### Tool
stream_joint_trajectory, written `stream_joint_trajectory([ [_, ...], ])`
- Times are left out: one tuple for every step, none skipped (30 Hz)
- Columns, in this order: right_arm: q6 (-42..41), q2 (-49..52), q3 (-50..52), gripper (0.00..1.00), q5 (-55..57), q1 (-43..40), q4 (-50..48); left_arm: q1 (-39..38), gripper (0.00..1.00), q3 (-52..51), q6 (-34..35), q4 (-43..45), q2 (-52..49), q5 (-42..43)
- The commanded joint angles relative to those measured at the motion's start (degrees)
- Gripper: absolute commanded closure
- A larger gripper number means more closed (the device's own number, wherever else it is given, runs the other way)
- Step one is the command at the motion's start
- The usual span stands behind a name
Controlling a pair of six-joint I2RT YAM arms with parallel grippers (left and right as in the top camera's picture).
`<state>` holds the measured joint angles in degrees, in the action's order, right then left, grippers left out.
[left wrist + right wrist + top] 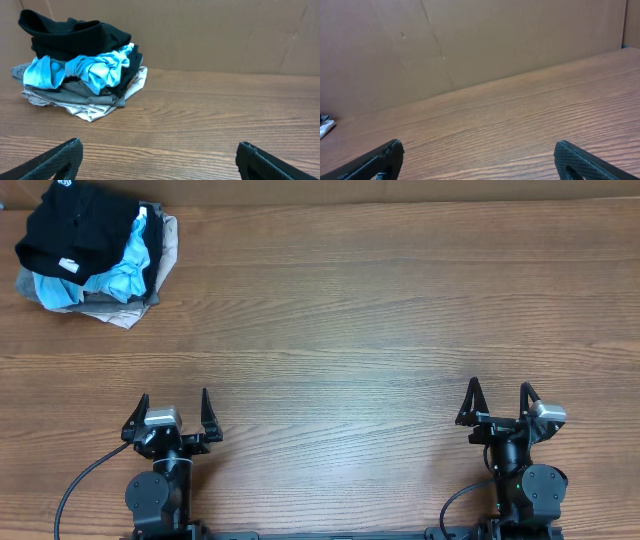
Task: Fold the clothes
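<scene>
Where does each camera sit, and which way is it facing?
Overhead: above the table, looking straight down; both arms at the near edge, left gripper and right gripper open.
Left wrist: low, facing the clothes pile; its fingers show.
Right wrist: low, facing the table and a brown wall; its fingers show.
Shared: overhead and left wrist both show the black garment topping the pile.

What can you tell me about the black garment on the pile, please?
The black garment is soft, plain fabric, crumpled and unfolded, lying uppermost at the table's far left corner. A small white tag shows on its near edge. It rests on a blue shirt, with grey clothes beneath; nothing else touches it.
</scene>
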<state>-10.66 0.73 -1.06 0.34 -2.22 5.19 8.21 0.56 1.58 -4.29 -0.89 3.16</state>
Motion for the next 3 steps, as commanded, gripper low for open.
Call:
stream_joint_trajectory([
  [0.04,-0.57,0.61,0.0,0.02,-0.04,-0.42,-0.52,0.0,-0.28,0.76,0.02,0.63,-0.66],
  [0.04,-0.57,0.61,0.0,0.02,-0.04,-0.42,-0.52,0.0,-0.28,0.76,0.02,0.63,-0.66],
  [0.04,-0.57,0.61,0.0,0.02,-0.04,-0.42,-0.52,0.0,-0.28,0.76,0.02,0.63,-0.66],
])
